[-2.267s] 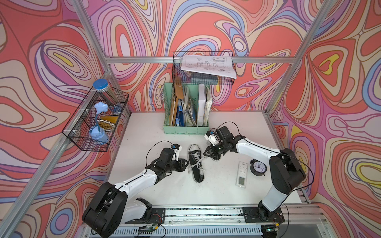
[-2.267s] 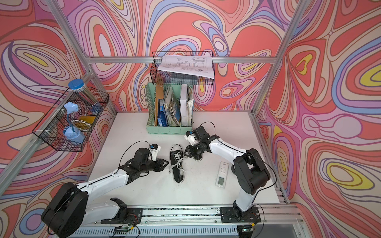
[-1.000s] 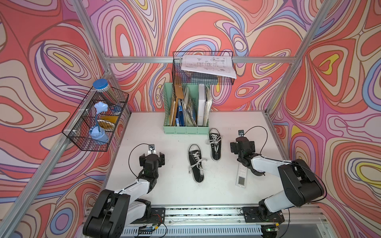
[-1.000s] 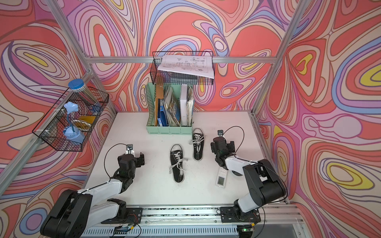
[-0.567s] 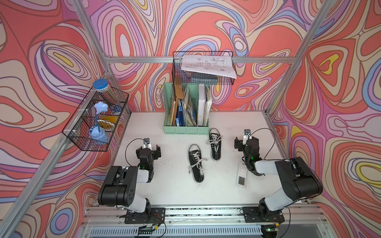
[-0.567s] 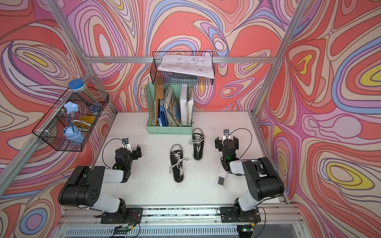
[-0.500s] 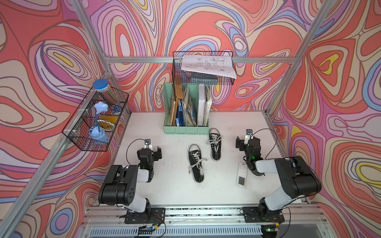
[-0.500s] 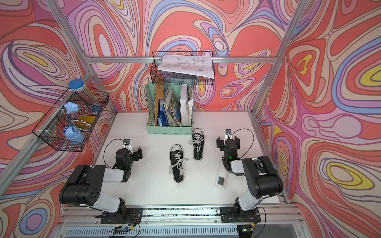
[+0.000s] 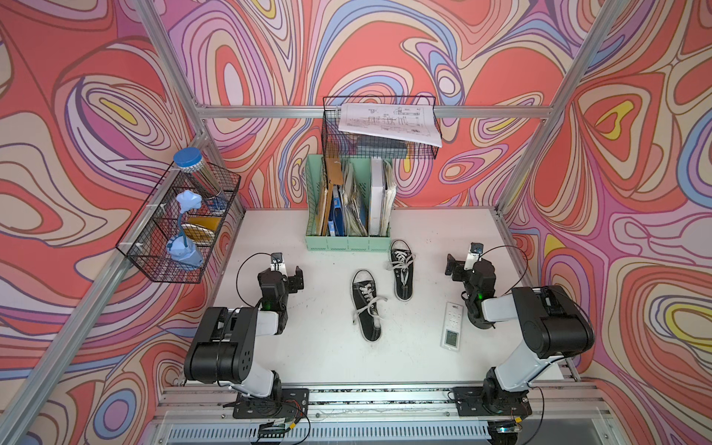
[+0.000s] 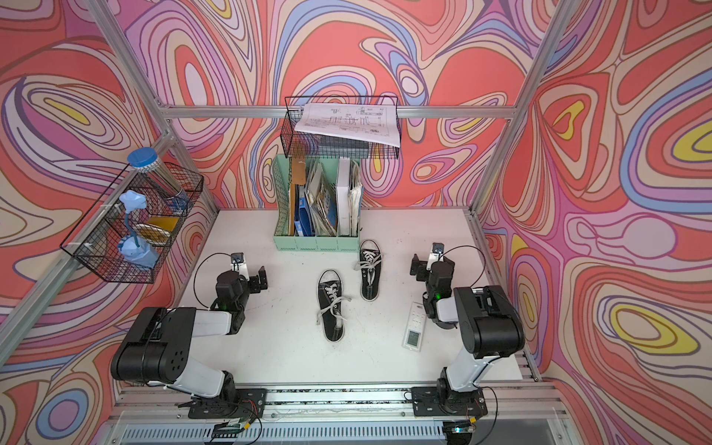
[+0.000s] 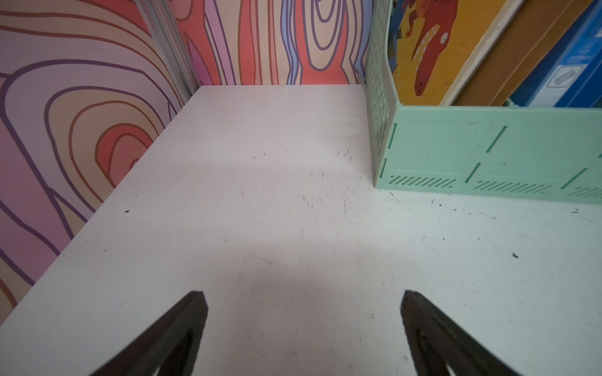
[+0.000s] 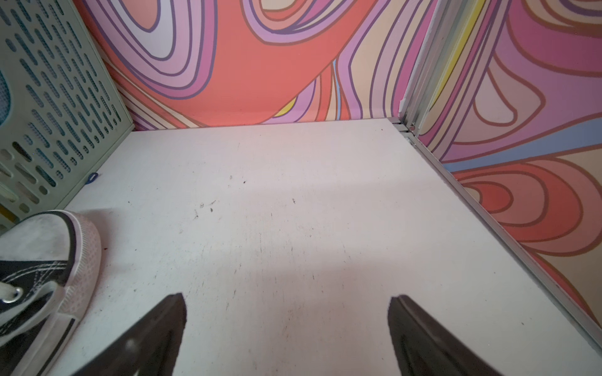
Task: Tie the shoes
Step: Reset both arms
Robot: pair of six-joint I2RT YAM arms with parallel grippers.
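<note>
Both arms have pulled back off the shoes since the earlier frames, and the left end effector (image 9: pixel 288 274) (image 11: pixel 303 294) and right end effector (image 9: pixel 460 266) (image 12: pixel 287 298) now sit spread wide, released, holding and touching nothing over bare table (image 9: pixel 327 358). Near shoe (image 9: pixel 366 304) lies mid-table with its laces splayed, and far shoe (image 9: pixel 400 269) has its toe just beside the green file holder (image 9: pixel 346 242). Open table lies between the left end effector and the near shoe, the remote (image 9: pixel 451 325) lies between the near shoe and the right arm, and the side walls are close behind both arms.
</note>
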